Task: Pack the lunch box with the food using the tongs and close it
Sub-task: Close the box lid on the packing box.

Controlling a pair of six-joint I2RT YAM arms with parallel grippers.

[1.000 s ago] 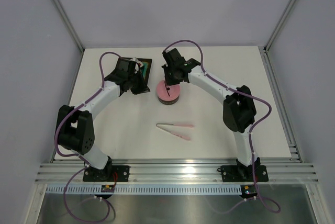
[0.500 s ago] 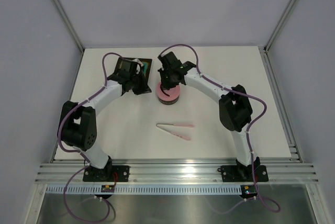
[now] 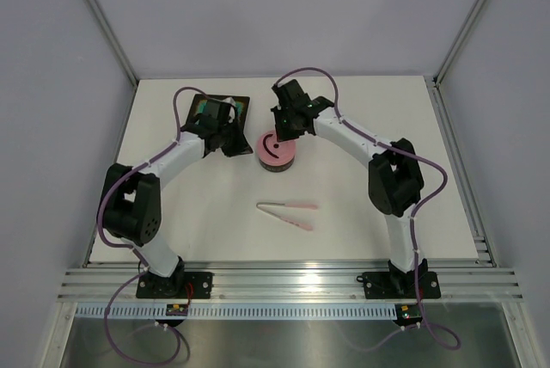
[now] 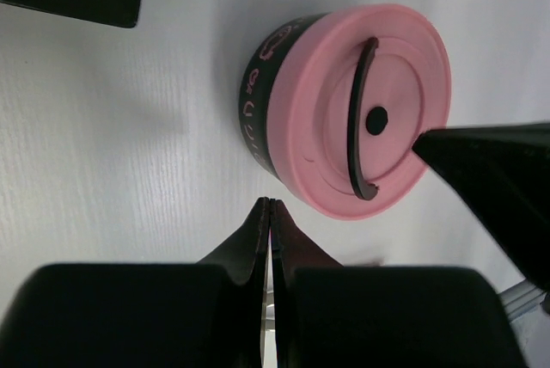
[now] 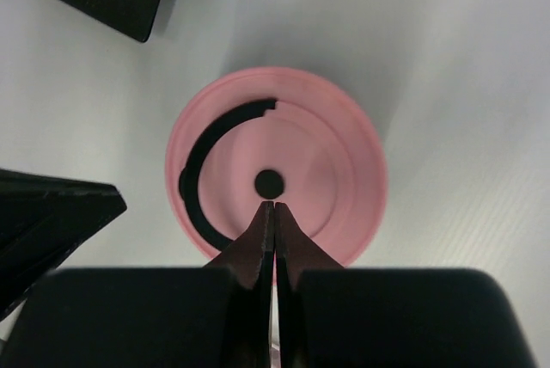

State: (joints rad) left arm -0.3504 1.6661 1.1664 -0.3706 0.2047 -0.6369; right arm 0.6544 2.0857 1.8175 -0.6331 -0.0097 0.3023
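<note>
The lunch box stands mid-table with its pink lid on it; the curved black handle lies flat on the lid. Its side wall looks dark in the left wrist view. My right gripper is shut and empty, its tips just above the lid beside the centre knob. My left gripper is shut and empty too, close to the box's left side and apart from it. The pink-and-white tongs lie on the table nearer the arms. The food is out of view.
A flat black tray with a teal inside lies at the back left, partly under my left arm. Grey walls and aluminium rails ring the white table.
My right gripper has shifted left over the lid and then drawn back to the right, uncovering the lid's handle. My left arm has crept slightly closer to the box. The tongs have not moved.
</note>
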